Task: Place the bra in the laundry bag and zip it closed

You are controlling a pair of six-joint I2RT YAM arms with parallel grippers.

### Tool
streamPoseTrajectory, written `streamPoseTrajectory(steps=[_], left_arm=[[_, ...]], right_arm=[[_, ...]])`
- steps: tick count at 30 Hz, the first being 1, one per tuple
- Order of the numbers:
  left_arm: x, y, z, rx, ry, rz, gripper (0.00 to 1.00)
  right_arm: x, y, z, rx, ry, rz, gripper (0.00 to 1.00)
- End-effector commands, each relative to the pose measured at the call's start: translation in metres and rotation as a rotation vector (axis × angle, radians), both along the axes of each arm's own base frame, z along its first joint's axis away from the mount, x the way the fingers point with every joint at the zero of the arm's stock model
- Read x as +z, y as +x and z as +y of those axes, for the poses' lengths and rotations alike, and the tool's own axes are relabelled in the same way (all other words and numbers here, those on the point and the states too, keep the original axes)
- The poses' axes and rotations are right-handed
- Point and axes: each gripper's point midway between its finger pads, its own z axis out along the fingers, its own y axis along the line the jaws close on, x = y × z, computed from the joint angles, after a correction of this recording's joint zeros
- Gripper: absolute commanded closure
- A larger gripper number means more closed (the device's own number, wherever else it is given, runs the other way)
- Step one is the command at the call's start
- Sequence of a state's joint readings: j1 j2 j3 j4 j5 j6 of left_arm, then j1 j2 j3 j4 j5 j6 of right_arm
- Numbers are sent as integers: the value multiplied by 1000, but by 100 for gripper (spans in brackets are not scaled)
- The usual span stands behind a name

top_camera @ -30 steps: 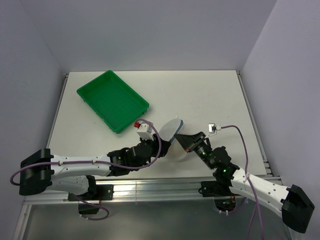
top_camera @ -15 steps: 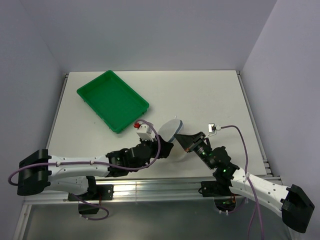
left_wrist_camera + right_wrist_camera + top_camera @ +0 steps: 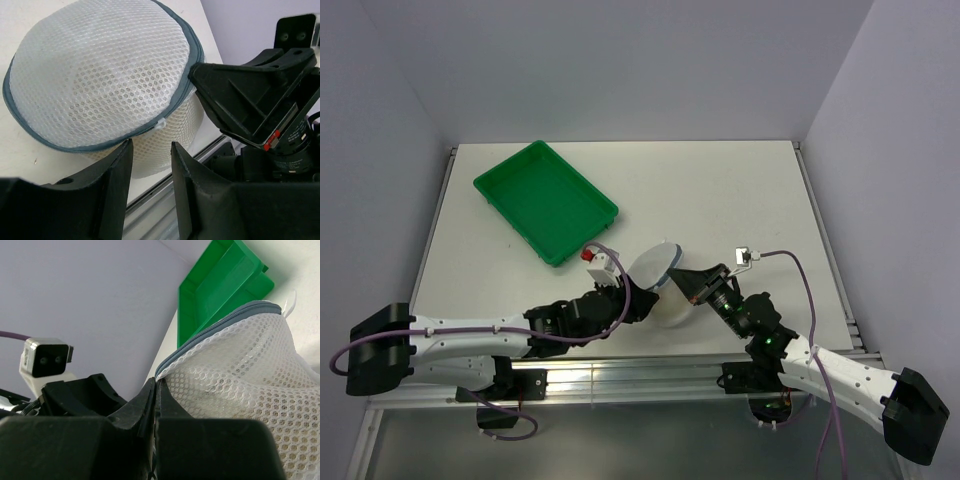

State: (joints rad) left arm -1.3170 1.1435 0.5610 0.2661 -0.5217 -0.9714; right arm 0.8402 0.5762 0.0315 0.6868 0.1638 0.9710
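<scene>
The laundry bag (image 3: 655, 265), a round white mesh pouch with a grey zipper rim, is held up near the table's front edge between the two arms. My right gripper (image 3: 680, 273) is shut on its rim; in the right wrist view the closed tips (image 3: 156, 382) pinch the zipper edge of the bag (image 3: 250, 370). My left gripper (image 3: 152, 145) stands open just below the bag (image 3: 100, 75), with the white zipper pull (image 3: 161, 123) right above its tips and nothing between its fingers. A yellowish tint low inside the mesh may be the bra; I cannot make out its shape.
An empty green tray (image 3: 545, 200) lies at the back left of the table, and it also shows behind the bag in the right wrist view as a green tray (image 3: 220, 280). The metal rail of the table's front edge (image 3: 650, 375) runs just below both arms.
The left gripper and the bag's upper face have shifted slightly left. The right arm has not moved and keeps its hold on the rim.
</scene>
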Motion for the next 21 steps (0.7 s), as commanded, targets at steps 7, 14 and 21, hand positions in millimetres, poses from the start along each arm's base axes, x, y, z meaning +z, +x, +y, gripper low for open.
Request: streamPoseTrajectory(steps=[7,14,21], left_arm=[[12,8,-13,-41,-105,23,54],[10,15,-16,-46,-139,35,55],[6,16,-21,-47,-154,52,56]], right_arm=[[-36,-7,-5,10,-41,30,100],[-36,-8,-6,9,-40,29,100],[-37,-8,-6,9,-32,30,100]])
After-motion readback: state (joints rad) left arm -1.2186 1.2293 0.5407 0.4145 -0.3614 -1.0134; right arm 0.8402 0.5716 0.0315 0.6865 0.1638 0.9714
